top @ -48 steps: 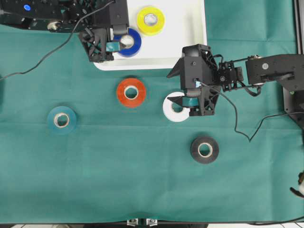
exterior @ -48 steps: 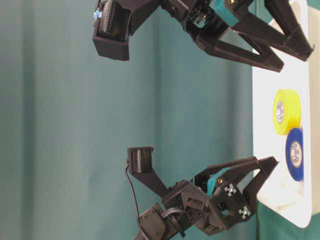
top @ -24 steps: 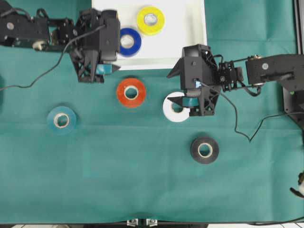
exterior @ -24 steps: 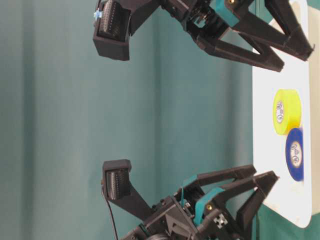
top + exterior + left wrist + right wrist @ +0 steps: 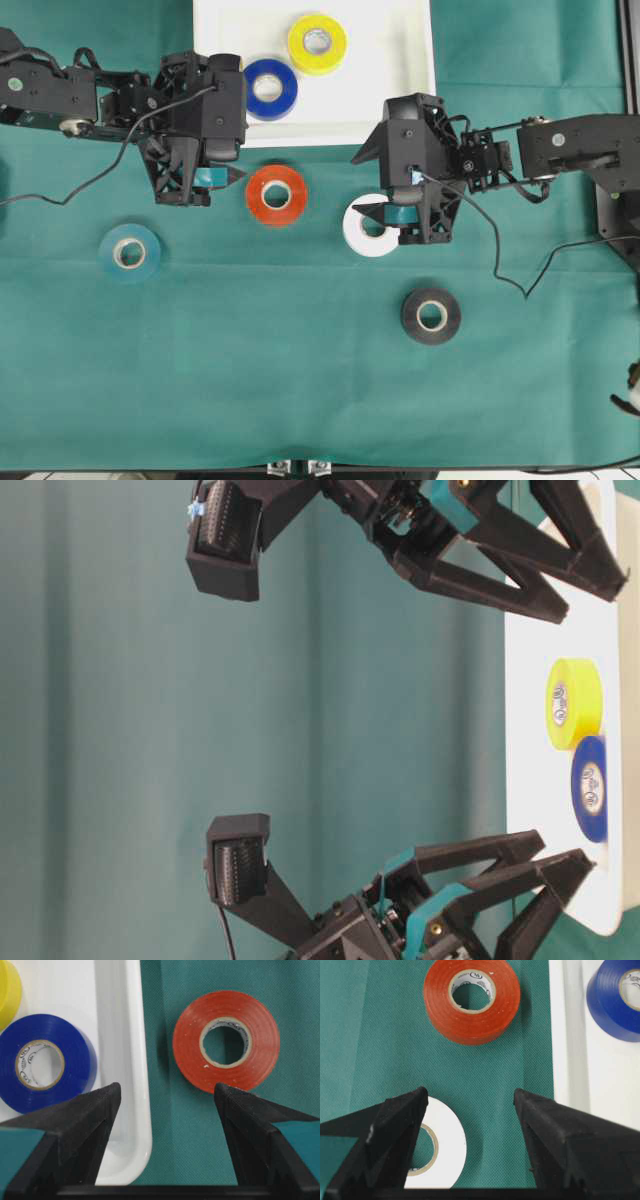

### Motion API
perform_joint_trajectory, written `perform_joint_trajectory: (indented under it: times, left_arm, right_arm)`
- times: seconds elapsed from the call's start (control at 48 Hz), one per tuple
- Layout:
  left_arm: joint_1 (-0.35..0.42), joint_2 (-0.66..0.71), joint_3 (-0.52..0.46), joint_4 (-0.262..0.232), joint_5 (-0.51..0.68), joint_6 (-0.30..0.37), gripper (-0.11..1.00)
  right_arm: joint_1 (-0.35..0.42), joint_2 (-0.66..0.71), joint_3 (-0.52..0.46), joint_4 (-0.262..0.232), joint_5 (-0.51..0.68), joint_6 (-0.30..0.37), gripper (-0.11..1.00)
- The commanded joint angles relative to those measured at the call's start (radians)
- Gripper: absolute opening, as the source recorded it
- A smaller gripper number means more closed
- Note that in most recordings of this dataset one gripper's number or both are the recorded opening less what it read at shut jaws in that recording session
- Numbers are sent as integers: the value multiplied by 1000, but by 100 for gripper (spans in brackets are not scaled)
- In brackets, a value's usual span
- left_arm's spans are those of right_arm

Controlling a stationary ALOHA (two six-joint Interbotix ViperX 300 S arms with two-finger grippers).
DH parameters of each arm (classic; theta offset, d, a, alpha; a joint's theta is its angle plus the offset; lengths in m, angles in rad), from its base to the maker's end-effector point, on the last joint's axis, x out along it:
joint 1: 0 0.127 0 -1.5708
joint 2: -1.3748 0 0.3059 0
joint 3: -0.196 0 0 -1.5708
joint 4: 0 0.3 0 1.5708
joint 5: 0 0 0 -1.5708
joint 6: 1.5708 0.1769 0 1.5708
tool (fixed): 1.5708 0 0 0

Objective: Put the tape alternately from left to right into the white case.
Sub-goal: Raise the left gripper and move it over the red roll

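Observation:
The white case (image 5: 400, 100) lies at the table's far side and holds a yellow tape roll (image 5: 317, 43) and a blue one (image 5: 270, 89). On the green cloth lie the red-orange (image 5: 276, 194), white (image 5: 365, 228), teal (image 5: 130, 253) and black (image 5: 431, 315) rolls. My left gripper (image 5: 228, 165) is open and empty, just left of the red-orange roll (image 5: 225, 1077), one finger over the case's rim (image 5: 137, 1085). My right gripper (image 5: 470, 1092) is open above the cloth. Its left finger overlaps the white roll (image 5: 447, 1135).
The case's right half (image 5: 395, 40) is bare. The right arm's cable (image 5: 500, 270) trails over the cloth near the black roll. Green cloth stretches toward the table's near edge.
My left gripper has drawn back out of the case, leaving the blue roll inside, and has moved level to beside the red-orange roll. The right arm has not moved.

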Motion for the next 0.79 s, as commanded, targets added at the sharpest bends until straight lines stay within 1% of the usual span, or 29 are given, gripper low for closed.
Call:
perform_joint_trajectory:
  times: [0.0, 0.229, 0.542, 0.771]
  left_arm:
    - [-3, -25, 6, -2, -3, 0, 92]
    - [-3, -25, 9, -2, -3, -2, 92]
    - [-3, -25, 8, -3, -3, -2, 92]
    - [-3, -23, 8, -2, -3, -2, 92]
  right_arm:
    - [3, -9, -8, -3, -2, 0, 77]
    - [3, -9, 23, 3, -2, 5, 77]
    - [11, -9, 60, 5, -5, 78, 77]
    - [11, 15, 67, 5, -21, 83, 77]
